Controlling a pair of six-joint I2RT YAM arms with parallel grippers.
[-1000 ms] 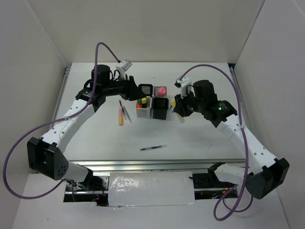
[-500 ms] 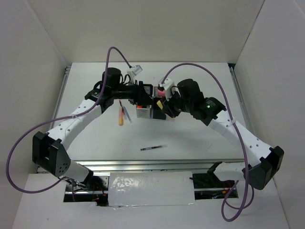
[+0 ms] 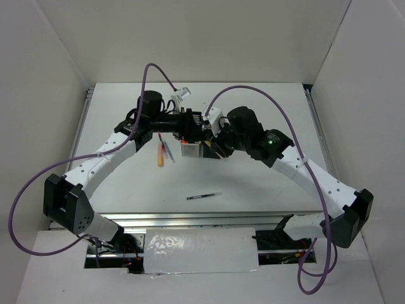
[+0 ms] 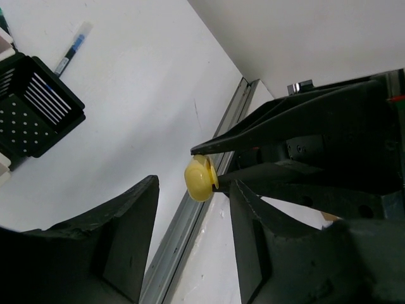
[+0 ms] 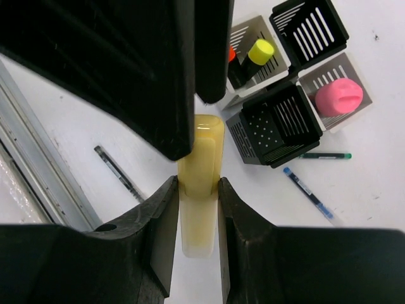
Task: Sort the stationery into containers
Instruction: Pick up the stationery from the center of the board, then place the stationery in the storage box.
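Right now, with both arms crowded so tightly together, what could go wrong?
The pale yellow highlighter is pinched by the right gripper, with the left gripper open around its end. If released early, it could drop outside the square slatted cups. The grippers are very close and might collide.

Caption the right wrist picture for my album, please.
Right gripper clamps a pale yellow highlighter near four cups, one holding a pink object.

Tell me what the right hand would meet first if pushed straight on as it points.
Probably the left hand, whose black fingers flank the tip of the pale yellow highlighter held by the right hand; depth is unclear.
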